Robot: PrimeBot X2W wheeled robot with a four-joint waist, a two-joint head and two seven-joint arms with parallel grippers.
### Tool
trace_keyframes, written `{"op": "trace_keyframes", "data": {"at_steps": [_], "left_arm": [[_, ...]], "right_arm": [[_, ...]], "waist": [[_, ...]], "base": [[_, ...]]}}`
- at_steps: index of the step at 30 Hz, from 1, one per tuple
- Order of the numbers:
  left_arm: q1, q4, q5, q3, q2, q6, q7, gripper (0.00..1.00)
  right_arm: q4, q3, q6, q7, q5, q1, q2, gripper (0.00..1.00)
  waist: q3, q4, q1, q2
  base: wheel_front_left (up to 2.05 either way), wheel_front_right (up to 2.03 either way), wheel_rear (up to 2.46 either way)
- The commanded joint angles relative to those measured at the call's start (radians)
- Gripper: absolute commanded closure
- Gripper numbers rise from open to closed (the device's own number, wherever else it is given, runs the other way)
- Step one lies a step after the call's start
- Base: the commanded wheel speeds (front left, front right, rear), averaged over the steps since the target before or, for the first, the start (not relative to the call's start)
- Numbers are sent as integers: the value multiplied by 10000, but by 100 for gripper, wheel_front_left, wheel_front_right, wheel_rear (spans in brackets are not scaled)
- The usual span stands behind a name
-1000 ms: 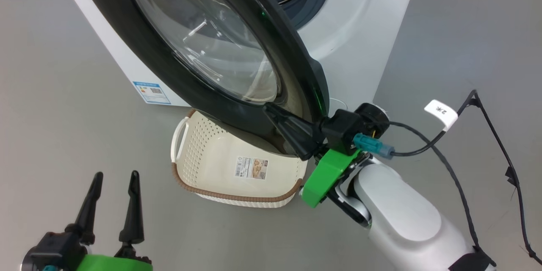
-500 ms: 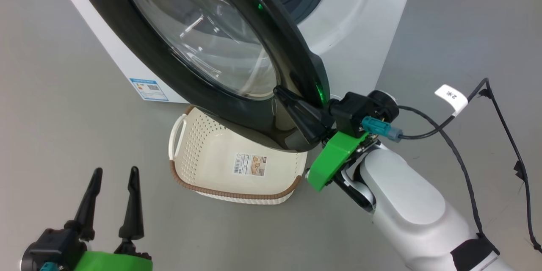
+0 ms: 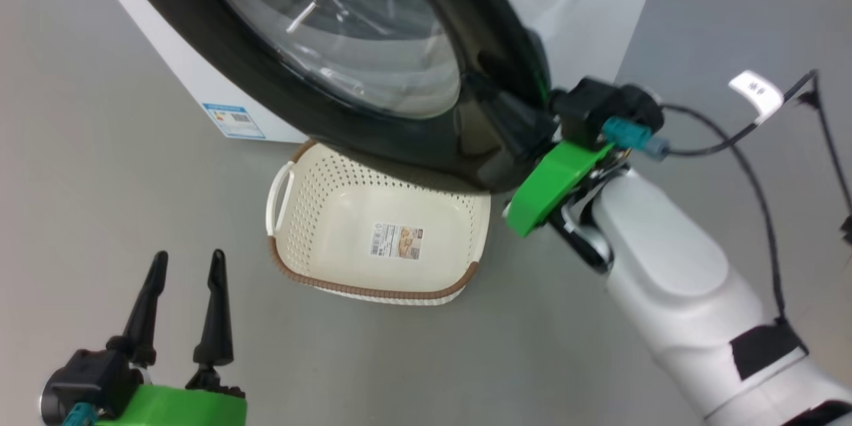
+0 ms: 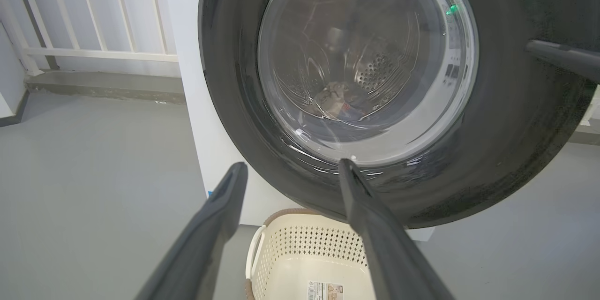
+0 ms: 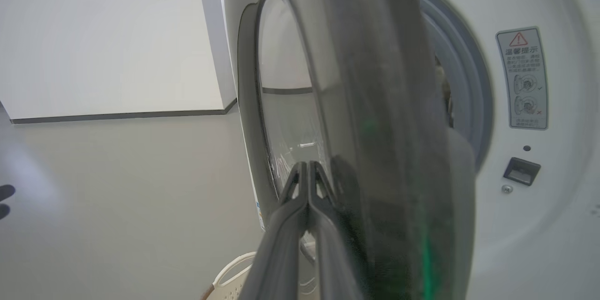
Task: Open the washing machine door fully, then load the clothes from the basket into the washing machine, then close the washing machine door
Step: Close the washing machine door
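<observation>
Your right pincer [image 5: 307, 171] is clenched, fingers pressed together, and lies against the black rim on the outer face of the washing machine door [image 3: 346, 33]. The door stands part-way open from the washing machine [image 3: 586, 6]. Through the glass you can dimly see the clothes [image 4: 340, 101] in the drum. The basket [image 3: 363, 291] sits on the floor under the door's lower edge. Your left pincer [image 3: 188, 256] is released, low and well apart from the door.
</observation>
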Motion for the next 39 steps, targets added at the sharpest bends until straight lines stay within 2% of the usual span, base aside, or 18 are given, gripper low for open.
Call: {"op": "trace_keyframes", "data": {"at_steps": [1,16,25,39], "left_arm": [[-369,-281,132,360,148,-54,-91,0],[-994,-490,121,259,-86,-143,-91,0],[-1398,-470,-13,61,-153,-170,-91,0],[-1561,-450,-205,-91,-162,-120,-91,0]], "right_arm": [[-151,-60,14,-115,-77,-257,135,100],[1488,-1202,14,-119,-400,-2640,-605,100],[2400,-1473,14,-119,-693,-3944,-978,100],[2644,-2003,14,-120,-966,-4378,-1040,100]], "waist": [[90,51,0,-1],[1262,566,0,-1],[1895,957,0,-1],[2051,1109,0,-1]], "base": [[0,0,0],[0,0,0],[0,0,0],[0,0,0]]}}
